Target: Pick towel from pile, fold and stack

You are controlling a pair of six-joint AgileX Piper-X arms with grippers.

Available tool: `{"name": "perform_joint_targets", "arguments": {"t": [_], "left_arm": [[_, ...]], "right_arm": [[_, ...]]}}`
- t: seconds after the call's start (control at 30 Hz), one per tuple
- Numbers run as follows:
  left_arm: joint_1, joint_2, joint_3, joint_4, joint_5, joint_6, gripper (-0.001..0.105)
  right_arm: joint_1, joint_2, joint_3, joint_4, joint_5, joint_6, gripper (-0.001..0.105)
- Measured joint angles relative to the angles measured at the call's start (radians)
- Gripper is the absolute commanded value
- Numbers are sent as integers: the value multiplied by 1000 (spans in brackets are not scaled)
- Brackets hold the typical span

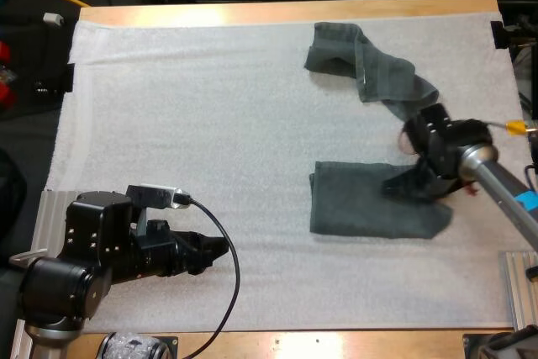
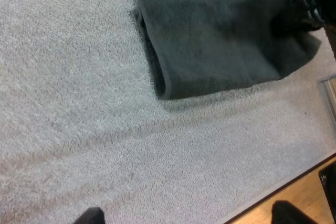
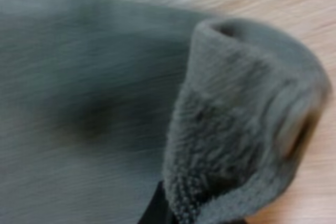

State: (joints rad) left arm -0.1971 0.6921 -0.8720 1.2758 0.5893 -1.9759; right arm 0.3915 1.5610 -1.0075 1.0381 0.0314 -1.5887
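A dark grey-green towel [image 1: 370,201] lies folded flat on the white mat, right of centre; its folded edge also shows in the left wrist view [image 2: 210,40]. My right gripper [image 1: 410,184] is down at its right end, shut on a raised fold of the towel [image 3: 236,124], with one black finger [image 3: 156,209] under the cloth. The other arm's gripper [image 2: 311,2] sits far from that end. A second towel [image 1: 363,63] lies crumpled at the back right, its tail reaching toward my right wrist. My left gripper [image 1: 215,251] rests open over bare mat at the front left, its fingertips [image 2: 90,216] wide apart.
The white mat [image 1: 193,115] covers most of the wooden table [image 1: 286,11]. The mat's front edge and the table's wood [image 2: 310,192] lie close to my left gripper. A metal rail [image 1: 523,279] stands at the front right.
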Motion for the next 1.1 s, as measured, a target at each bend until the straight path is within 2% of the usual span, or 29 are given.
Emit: {"name": "perform_joint_targets", "arguments": {"t": [0.23,0.43,0.57,0.7,0.77,0.87,0.93,1.0,1.1], "left_arm": [[0,0,0,0,0,0,62],[0,0,0,6,0,13,62],[0,0,0,29,0,30,62],[0,0,0,35,0,37,62],[0,0,0,40,0,40,62],[0,0,0,47,0,44,62],[0,0,0,47,0,44,62],[0,0,0,47,0,44,62],[0,0,0,47,0,44,62]], "right_arm": [[167,4,0,-155,-148,205,0],[225,52,0,-297,-198,394,0],[229,98,0,-357,-275,461,0],[229,136,0,-376,-292,502,1],[229,146,0,-377,-293,511,11],[229,149,0,-387,-293,512,41],[229,149,0,-402,-297,512,70],[229,149,0,-411,-312,512,79],[229,149,-7,-417,-346,512,74]]}}
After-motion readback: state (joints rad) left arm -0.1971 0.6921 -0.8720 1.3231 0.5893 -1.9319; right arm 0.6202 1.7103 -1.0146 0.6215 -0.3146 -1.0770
